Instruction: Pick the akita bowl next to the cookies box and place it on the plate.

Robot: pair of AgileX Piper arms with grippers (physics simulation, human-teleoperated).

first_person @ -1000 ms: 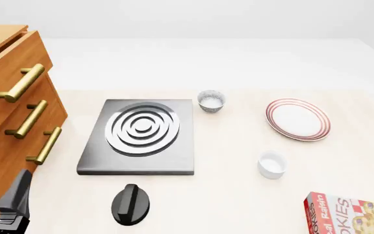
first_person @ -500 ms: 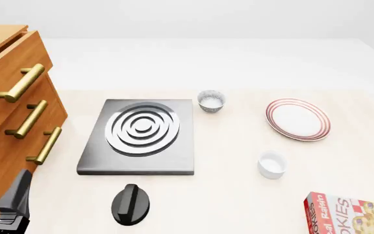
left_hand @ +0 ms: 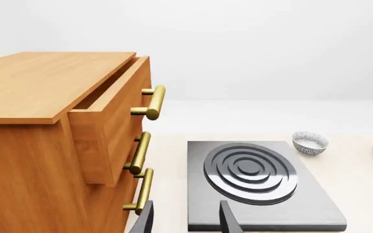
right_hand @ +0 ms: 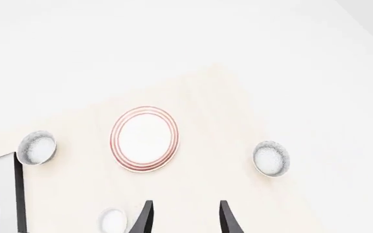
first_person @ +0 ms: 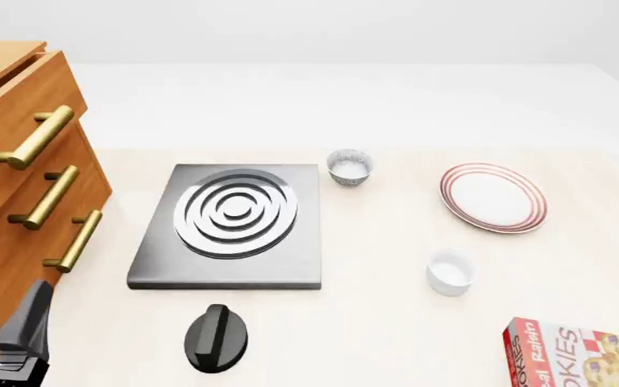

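Seemingly the wanted bowl (right_hand: 271, 158) sits on the worktop (right_hand: 212, 111) near the plate (right_hand: 144, 139), opposite its twin (right_hand: 36, 147). It looks light, stiff, slick and breakable, so pinch its rim. The left fingers (left_hand: 228, 221) and right fingers (right_hand: 228, 219) gape, empty.

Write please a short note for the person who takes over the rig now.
Jaws open and empty on the left gripper and the right gripper. One bowl stands beside the stove; a second bowl, seen only from the right wrist, stands on the other side of the plate. The plate is bare. The box lies front right. Done: nothing. Left: check which bowl is by the box, grasp it, set it on the plate.
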